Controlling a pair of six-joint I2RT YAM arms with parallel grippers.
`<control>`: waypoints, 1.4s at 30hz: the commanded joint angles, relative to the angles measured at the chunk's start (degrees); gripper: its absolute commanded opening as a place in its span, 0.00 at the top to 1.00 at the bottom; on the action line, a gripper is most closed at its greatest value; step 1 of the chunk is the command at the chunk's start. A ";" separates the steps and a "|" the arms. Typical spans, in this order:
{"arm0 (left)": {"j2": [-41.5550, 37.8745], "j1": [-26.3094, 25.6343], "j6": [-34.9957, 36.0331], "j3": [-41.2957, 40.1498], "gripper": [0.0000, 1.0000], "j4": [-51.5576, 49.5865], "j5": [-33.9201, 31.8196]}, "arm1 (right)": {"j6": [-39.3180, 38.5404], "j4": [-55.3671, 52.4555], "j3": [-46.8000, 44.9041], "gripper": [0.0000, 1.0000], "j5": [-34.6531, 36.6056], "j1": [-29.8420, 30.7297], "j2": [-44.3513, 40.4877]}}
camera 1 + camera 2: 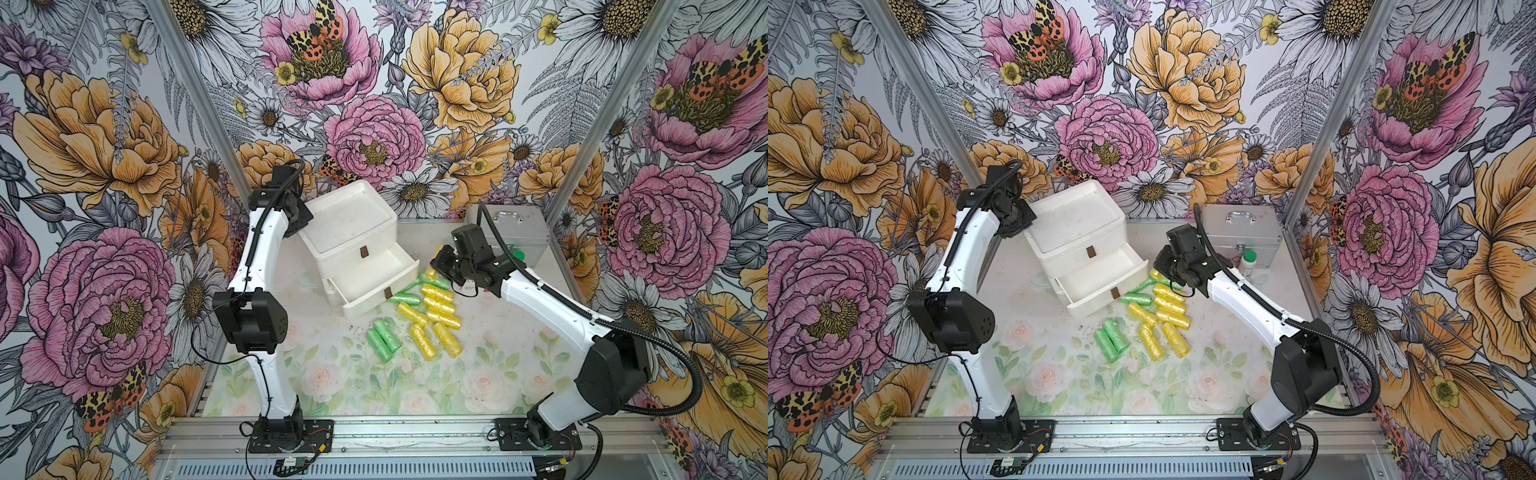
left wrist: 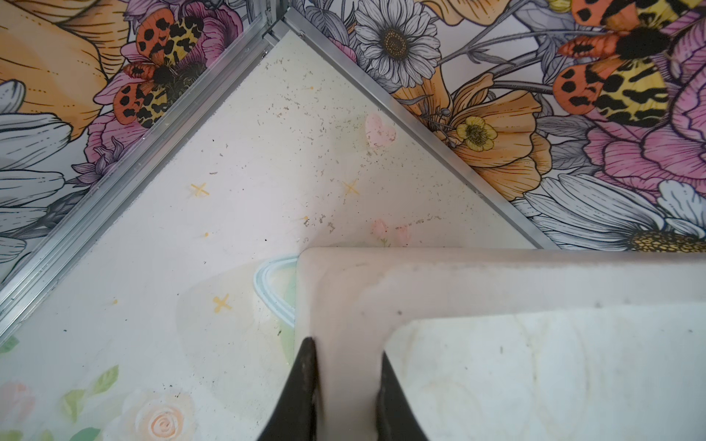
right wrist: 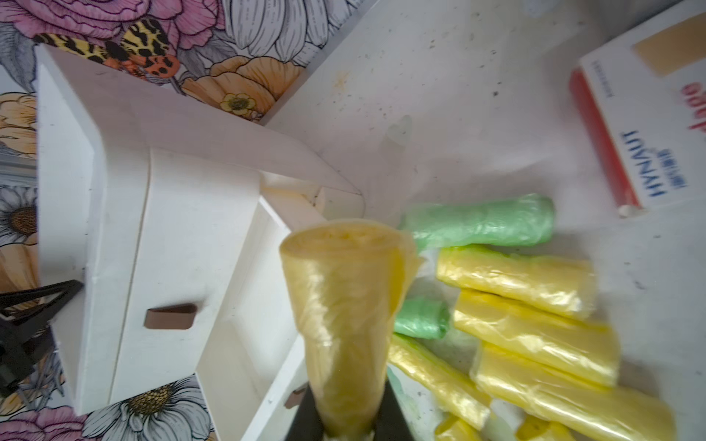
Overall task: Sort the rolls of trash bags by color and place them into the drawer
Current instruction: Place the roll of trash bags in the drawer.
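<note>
While the drawer (image 1: 365, 276) is lying open and empty, the right fingers (image 3: 395, 414) are clenching one yellow roll (image 3: 344, 305) just beside it; the left fingers (image 2: 307, 382) are pinching the cabinet (image 2: 420, 275) rim; remaining rolls (image 1: 440, 309) are waiting on the surface (image 1: 374, 386).

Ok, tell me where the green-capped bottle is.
In a top view, the bottle stands on the robot's right side, far back, just in front of the silver case and behind the right arm.

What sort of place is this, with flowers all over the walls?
Probably a robot test booth dressed up to look homely, not a real room: two white-and-black robot arms bolted to a metal rail, bare aluminium frame posts edging the flower-print wall panels, and a flower-print tabletop.
</note>
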 commanded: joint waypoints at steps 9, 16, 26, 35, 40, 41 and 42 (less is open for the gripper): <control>5.58 -2.35 -9.32 -2.77 1.00 2.00 17.05 | 15.52 12.85 8.93 0.85 -0.85 6.08 11.40; 5.74 -2.26 -9.02 -2.85 1.00 2.06 17.17 | 20.37 13.69 10.24 0.85 -0.39 8.75 14.79; 5.84 -2.42 -8.82 -2.66 1.00 2.05 17.62 | 25.77 15.12 13.36 0.62 -2.41 10.75 20.42; 5.86 -2.43 -8.85 -3.29 1.00 2.05 17.50 | 25.91 15.03 13.91 0.10 -5.44 10.66 20.37; 6.08 -2.59 -8.84 -2.91 1.00 2.05 17.59 | 20.77 15.03 13.33 0.11 -5.71 9.82 17.15; 6.09 -2.56 -8.86 -2.88 1.00 2.04 17.66 | 18.64 15.03 12.77 0.12 -6.00 9.32 15.95; 6.19 -2.50 -8.79 -2.77 1.00 2.00 17.63 | 16.32 14.95 11.72 0.12 -6.39 8.57 14.46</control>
